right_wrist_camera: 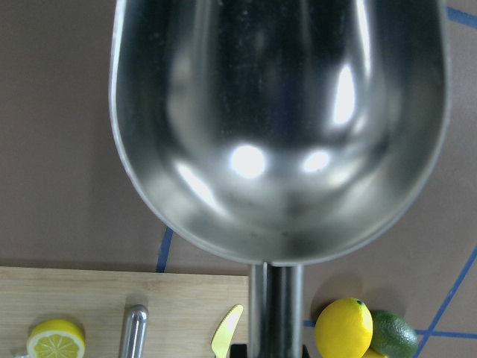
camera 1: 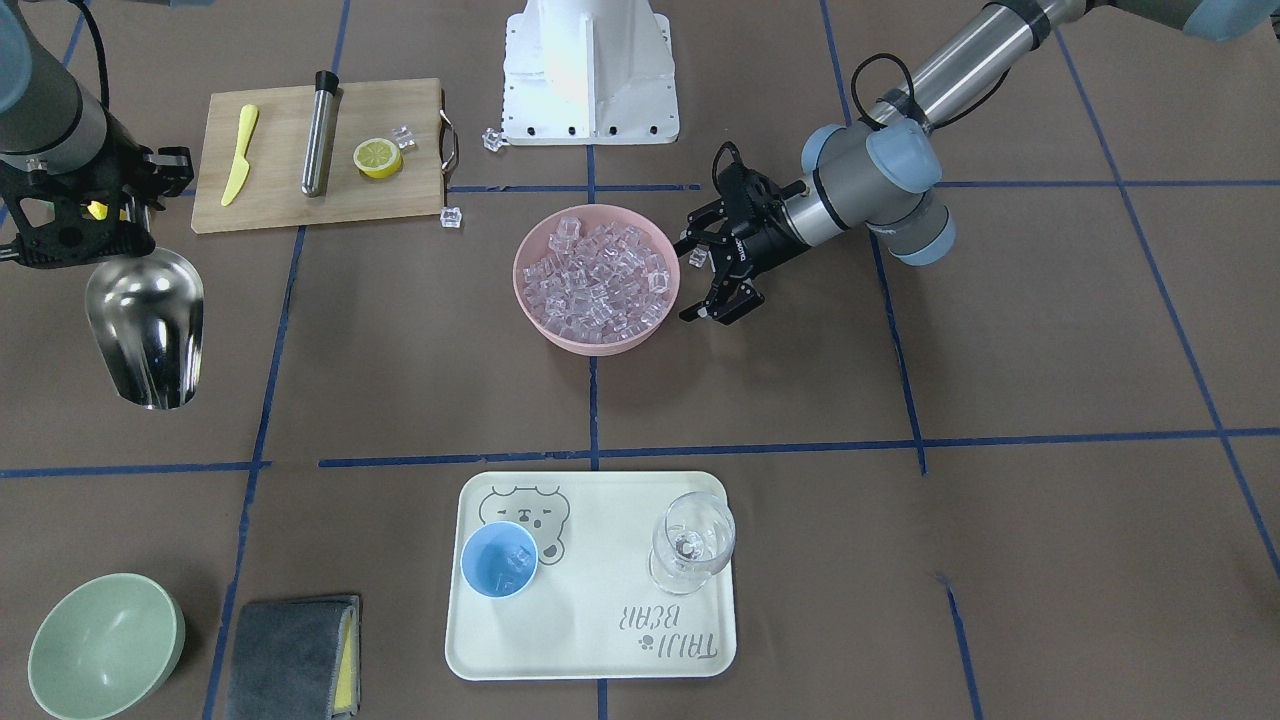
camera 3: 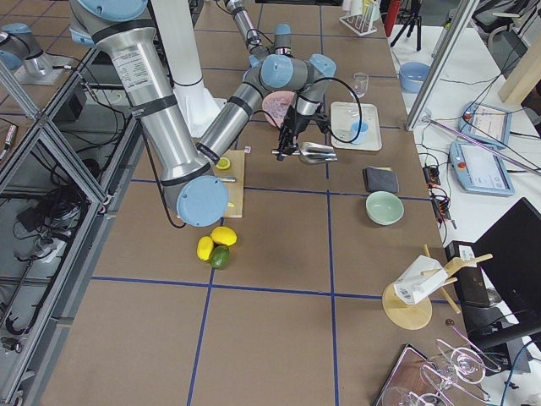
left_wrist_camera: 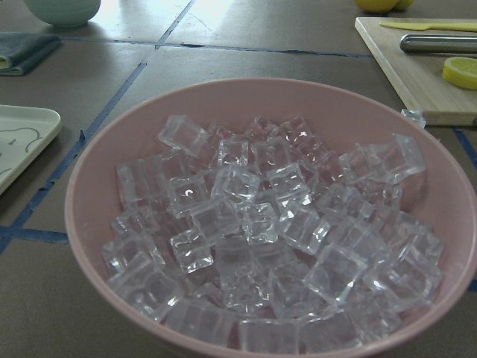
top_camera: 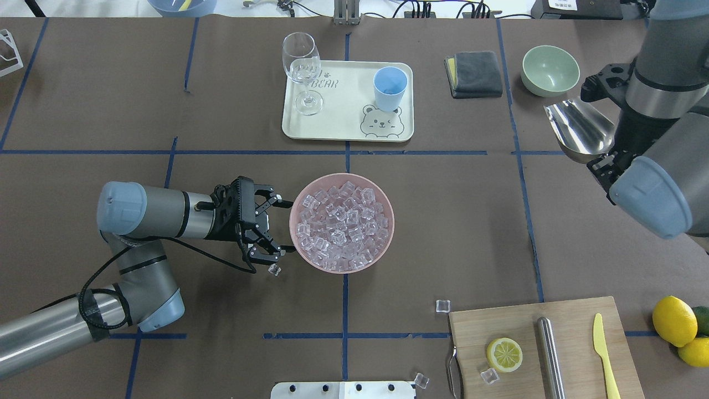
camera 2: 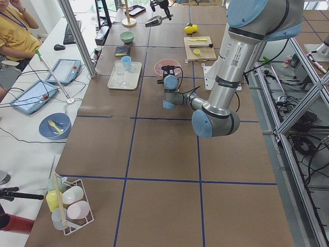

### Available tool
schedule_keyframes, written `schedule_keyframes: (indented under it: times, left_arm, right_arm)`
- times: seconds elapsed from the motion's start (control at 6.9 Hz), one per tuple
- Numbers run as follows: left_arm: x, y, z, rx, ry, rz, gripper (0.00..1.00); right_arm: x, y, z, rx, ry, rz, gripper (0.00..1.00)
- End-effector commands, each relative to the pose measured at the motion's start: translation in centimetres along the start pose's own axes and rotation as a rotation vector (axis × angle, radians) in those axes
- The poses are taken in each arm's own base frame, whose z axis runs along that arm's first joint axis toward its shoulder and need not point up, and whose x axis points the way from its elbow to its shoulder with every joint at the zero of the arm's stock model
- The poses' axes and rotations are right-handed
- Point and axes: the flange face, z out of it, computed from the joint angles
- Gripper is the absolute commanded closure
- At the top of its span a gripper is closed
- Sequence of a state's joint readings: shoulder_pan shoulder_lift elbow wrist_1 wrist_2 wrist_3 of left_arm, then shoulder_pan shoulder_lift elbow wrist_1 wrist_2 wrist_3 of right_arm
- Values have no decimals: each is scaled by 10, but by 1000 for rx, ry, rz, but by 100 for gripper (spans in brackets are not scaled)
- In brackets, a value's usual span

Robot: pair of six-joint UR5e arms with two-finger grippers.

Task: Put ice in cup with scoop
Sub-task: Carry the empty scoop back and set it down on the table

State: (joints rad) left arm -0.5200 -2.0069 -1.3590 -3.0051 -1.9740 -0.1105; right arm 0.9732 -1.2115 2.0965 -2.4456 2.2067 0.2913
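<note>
At the robot-side edge, toward the right corner: wooden cutting board (top_camera: 576,343) carrying a lemon half (top_camera: 504,354), a steel cylinder (top_camera: 551,354) and a yellow knife (top_camera: 604,354). Stray cubes (top_camera: 487,376) on and around the board. Whole lemons (top_camera: 674,320) and a lime (top_camera: 702,318) at the right edge.

Mid-worktop: pink bowl (camera 1: 600,345) heaped with ice (top_camera: 340,221). Left arm reaching in low from the left edge, forearm level, wrist tilted about halfway down. Left gripper (top_camera: 281,228) aimed slantwise down at the bowl's wall, fingers spread wide, nothing between them, tips close to the rim; contact not discernible. One more cube on the paper just beside the nearer finger.

Near the right edge, past the midline: right arm with its wrist turned downward, right gripper (camera 1: 85,225) clamped on the rod handle of the scoop (top_camera: 581,130); trough held clear of the surface, no ice inside.

At the far edge, centre: cream tray (top_camera: 332,119) bearing the cup (top_camera: 389,88), upright, clear cube shapes inside, and a wine glass (top_camera: 302,66). Toward the far right corner: grey cloth (top_camera: 476,73), then green bowl (top_camera: 550,70).
</note>
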Motion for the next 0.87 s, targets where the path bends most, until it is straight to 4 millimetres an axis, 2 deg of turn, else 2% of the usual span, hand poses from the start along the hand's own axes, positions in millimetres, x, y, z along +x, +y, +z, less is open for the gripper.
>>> schedule_keyframes:
  times: [0.0, 0.29, 0.43, 0.72]
  left_arm:
    - [0, 0, 0, 0, 0, -2, 1]
    - [0, 0, 0, 1, 0, -1, 1]
    - [0, 0, 0, 1, 0, -1, 1]
    - [0, 0, 0, 0, -1, -2, 1]
  right_arm:
    - [9, 15, 55, 80, -76, 107, 100]
    - [0, 30, 113, 139, -144, 194, 100]
    - [-9, 30, 150, 135, -166, 259, 100]
    - [-25, 19, 202, 159, -175, 259, 100]
